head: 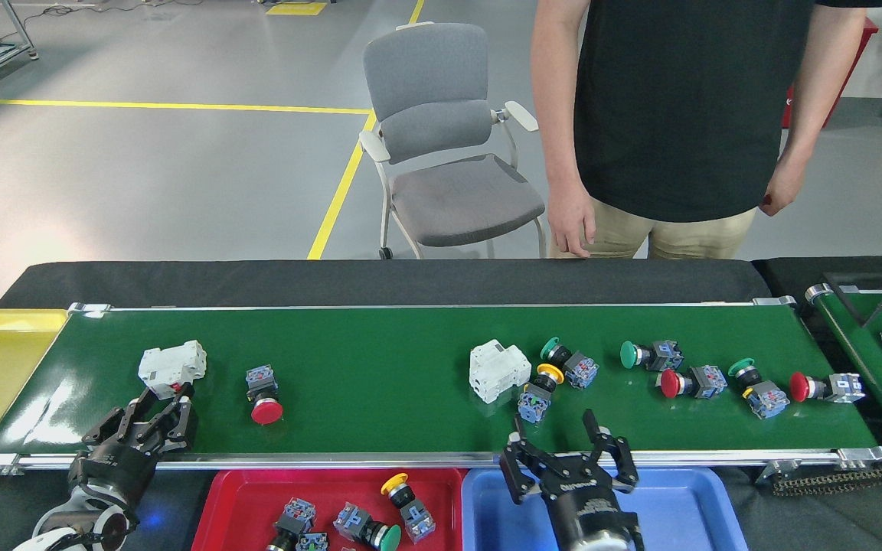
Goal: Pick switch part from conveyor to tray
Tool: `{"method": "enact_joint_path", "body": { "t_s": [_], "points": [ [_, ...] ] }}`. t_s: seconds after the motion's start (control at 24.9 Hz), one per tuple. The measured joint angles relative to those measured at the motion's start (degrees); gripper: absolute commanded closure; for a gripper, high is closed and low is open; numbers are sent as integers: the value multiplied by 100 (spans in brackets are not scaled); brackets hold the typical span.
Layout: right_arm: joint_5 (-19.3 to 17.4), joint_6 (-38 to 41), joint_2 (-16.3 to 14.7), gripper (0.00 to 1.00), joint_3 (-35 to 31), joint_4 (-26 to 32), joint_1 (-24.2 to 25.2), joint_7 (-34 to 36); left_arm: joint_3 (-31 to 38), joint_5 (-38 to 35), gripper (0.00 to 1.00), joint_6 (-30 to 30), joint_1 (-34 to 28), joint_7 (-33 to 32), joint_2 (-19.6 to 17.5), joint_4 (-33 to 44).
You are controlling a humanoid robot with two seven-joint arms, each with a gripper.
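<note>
**Ana:** At the bottom centre of the frame, the right gripper (563,448) hangs over the near rail of the conveyor (380,337), fingers spread wide and nothing between them. I'd say it's lining up for the yellow-capped switch part (539,390) just above it.

**Ben:** That one lies tight against its neighbours. The white block (496,370) is just to its left, and the green-capped switch part (570,364) touches it at the upper right. How should it go in?

**Ana:** Come down from above with the fingers set across the blue-grey body, not the round cap. The cap looks smooth and would likely slip. Close only once both fingers are clear of the white block, or that gets dragged along too.

**Ben:** And then into the red tray (242,497) at the bottom, left of centre? It already holds several capped switches, while the blue tray (686,505) beside it shows bare.

**Ana:** That's my guess. It's a short carry, down and to the left. Lift well clear of the rail first.

**Ben:** What about the left gripper (151,419), lower left?

**Ana:** Its fingers sit close together just under the other white block (173,361), but whether they pinch anything I can't tell. The red-capped switch part (263,394) lies free just to its right, an easier pick.

**Ben:** More parts wait toward the right end of the belt, and a person (678,115) stands behind it at the upper right, hands hanging clear of the belt.
</note>
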State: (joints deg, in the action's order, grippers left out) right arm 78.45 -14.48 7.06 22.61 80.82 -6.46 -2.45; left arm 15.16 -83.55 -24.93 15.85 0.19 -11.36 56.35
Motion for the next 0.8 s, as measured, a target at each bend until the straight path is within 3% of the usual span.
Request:
{"method": "enact_joint_path", "body": {
  "t_s": [0.08, 0.12, 0.2, 0.36, 0.48, 0.6, 0.68, 0.8],
  "points": [
    [0, -126, 123, 3, 43, -418, -308, -12, -29, 0, 92, -82, -6, 10, 42, 211],
    [0, -198, 143, 11, 67, -601, -418, -17, -53, 0, 92, -173, -5, 10, 60, 405],
    [-1, -264, 147, 51, 83, -792, -478, -21, -191, 0, 93, -438, -6, 0, 129, 852],
    [-31, -295, 145, 90, 89, -835, -494, -54, -557, 0, 93, -929, -92, -7, 385, 1523],
    [-52, -298, 145, 97, 89, -822, -506, -115, -723, 0, 93, -1052, -318, -19, 433, 1756],
    [-71, -307, 57, 97, 89, -620, -497, -195, -727, 1, 92, -1097, -495, -24, 430, 1880],
    [-78, -304, -196, 97, 86, -92, -367, -212, -715, 31, 93, -1136, -538, -25, 419, 1912],
    [-163, 21, -591, 97, 79, 1084, 281, -238, -701, 65, 93, -1170, -556, -26, 409, 1949]
  ]
}}
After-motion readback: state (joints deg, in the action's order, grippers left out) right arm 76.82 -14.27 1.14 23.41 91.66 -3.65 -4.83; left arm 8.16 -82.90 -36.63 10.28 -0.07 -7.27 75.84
